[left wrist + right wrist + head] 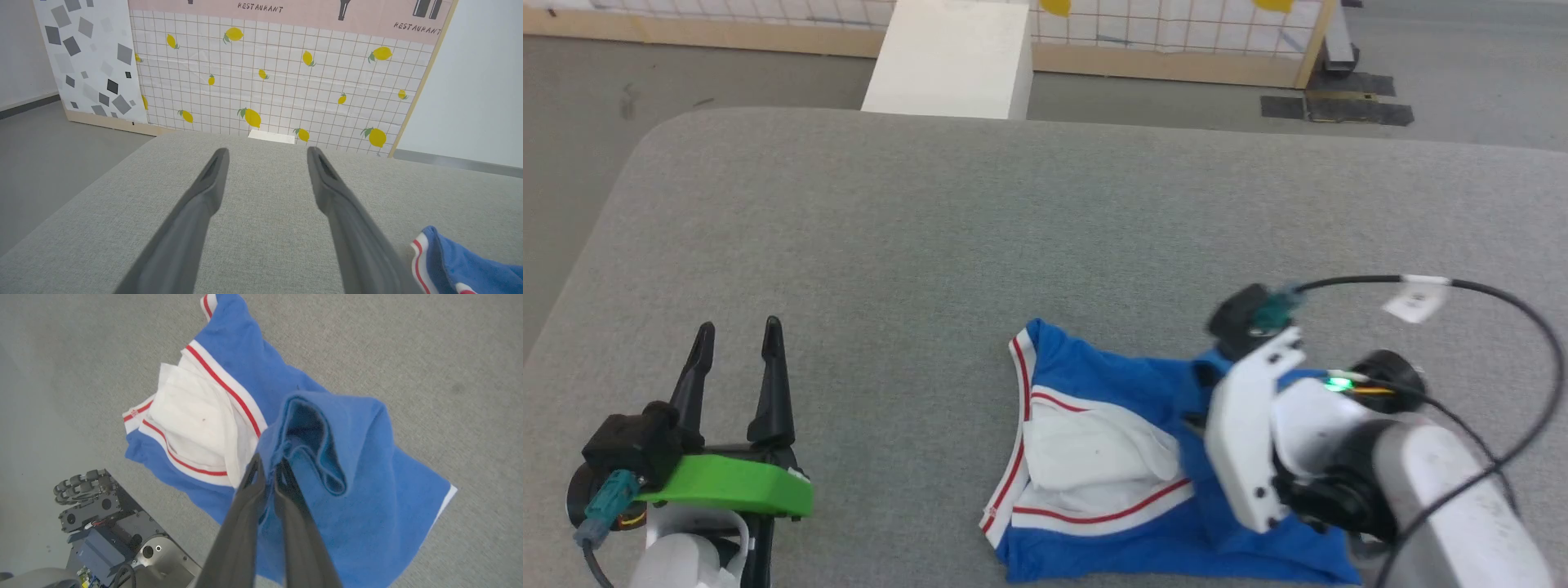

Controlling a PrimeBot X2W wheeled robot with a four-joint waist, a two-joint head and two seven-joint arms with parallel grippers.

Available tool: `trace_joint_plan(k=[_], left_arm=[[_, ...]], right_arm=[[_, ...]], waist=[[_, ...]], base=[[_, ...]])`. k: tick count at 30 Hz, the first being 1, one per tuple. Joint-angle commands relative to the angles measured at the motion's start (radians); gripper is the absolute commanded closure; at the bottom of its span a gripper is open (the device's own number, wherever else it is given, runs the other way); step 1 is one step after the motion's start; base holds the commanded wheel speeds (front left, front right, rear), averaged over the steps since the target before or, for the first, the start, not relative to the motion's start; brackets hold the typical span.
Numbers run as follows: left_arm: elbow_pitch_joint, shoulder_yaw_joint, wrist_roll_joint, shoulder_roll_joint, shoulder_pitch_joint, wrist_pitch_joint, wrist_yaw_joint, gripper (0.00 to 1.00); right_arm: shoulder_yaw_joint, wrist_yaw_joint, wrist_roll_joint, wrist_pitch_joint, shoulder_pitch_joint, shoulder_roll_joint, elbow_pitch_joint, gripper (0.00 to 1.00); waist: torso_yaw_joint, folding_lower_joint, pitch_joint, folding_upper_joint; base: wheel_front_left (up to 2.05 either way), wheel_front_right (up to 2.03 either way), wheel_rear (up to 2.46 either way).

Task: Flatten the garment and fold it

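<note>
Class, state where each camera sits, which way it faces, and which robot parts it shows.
Head view: on the head, facing forward and down at the grey padded surface and the garment; left gripper and right forearm show.
Left wrist view: on the left wrist, facing along open fingers toward the lemon wall.
Right wrist view: above the garment, facing down; right gripper pinches blue cloth.
Shared: the garment.

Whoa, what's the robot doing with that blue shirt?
The robot is trying to flatten and fold the shirt, which lies bunched up on a grey table. Its right gripper is shut on a raised fold of the blue cloth. Its left gripper is open and holds nothing, over bare table off to the side of the shirt. The shirt is crumpled, with a white sleeve showing, and not yet folded.
</note>
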Motion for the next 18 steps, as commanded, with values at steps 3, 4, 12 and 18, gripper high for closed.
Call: trace_joint_plan(k=[3, 4, 12, 18], left_arm=[[0.010, -0.004, 0.007, -0.005, -0.004, -0.005, -0.009, 0.00], [0.013, -0.004, 0.006, -0.005, -0.006, -0.005, -0.010, 0.00], [0.029, -0.006, 0.003, -0.009, -0.025, -0.005, -0.019, 0.00], [0.039, -0.007, 0.003, -0.015, -0.039, -0.005, -0.025, 0.00]], right_arm=[[0.057, -0.001, 0.016, -0.035, -0.062, 0.048, 0.090, 1.00], [0.072, -0.001, 0.018, -0.046, -0.077, 0.062, 0.120, 1.00], [0.137, -0.001, 0.015, -0.162, -0.175, 0.132, 0.352, 1.00], [0.162, -0.001, 0.012, -0.258, -0.218, 0.148, 0.529, 0.78]], waist=[[0.031, 0.0000, 0.010, 0.0000], [0.037, 0.0000, 0.013, 0.0000], [0.075, 0.0000, 0.044, 0.0000], [0.086, 0.0000, 0.058, 0.0000]], base=[[0.00, 0.00, 0.00], [0.00, 0.00, 0.00], [0.00, 0.00, 0.00], [0.00, 0.00, 0.00]])
